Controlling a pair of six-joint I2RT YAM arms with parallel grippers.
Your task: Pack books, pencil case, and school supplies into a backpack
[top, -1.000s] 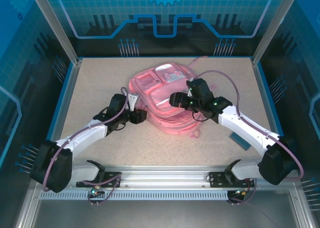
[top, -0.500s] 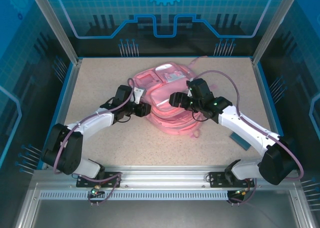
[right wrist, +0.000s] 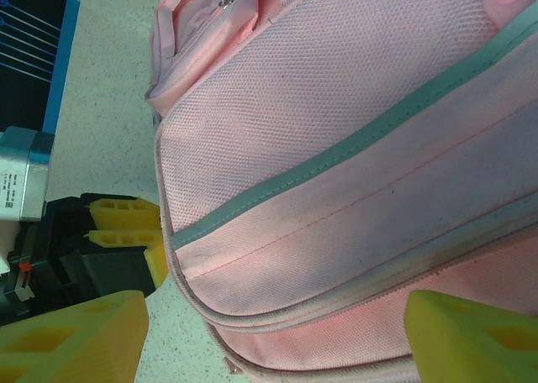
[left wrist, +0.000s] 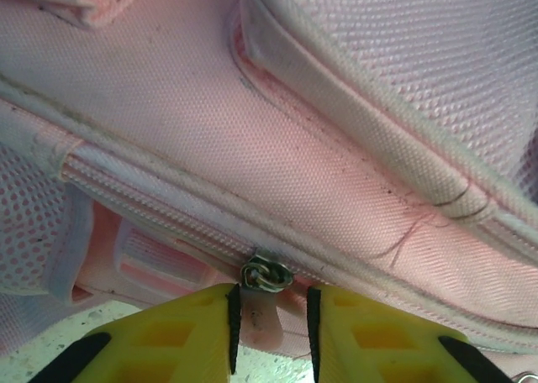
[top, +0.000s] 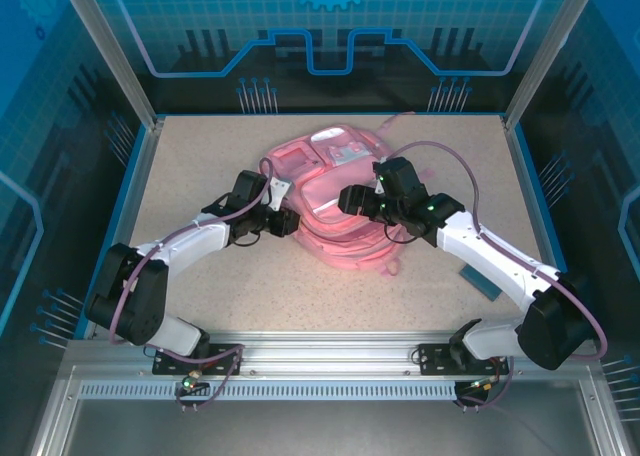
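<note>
Since a second ago the left arm has swung in toward the bag, and its left gripper (top: 287, 221) has narrowed as it came. It now sits at the near left edge of the backpack (top: 330, 166), which lies flat in the middle of the worktop (top: 200, 156), toward the far side.

In the left wrist view the yellow fingers (left wrist: 168, 341) stand close together with the pink zipper pull (left wrist: 259, 316) between them, just under its small metal ring (left wrist: 266, 275). The pull lies against one finger's inner face, and a thin gap shows on the other side, so the jaws are narrow but not clamped.

The right gripper (top: 350, 198) has stayed where it was, over the middle of the backpack's right half, well apart from the left one. Its jaws are spread wide. In the right wrist view the two yellow fingertips sit at the lower corners with the pink mesh panel and its pale stripe stretched between them. Whether they press the fabric cannot be told.
</note>
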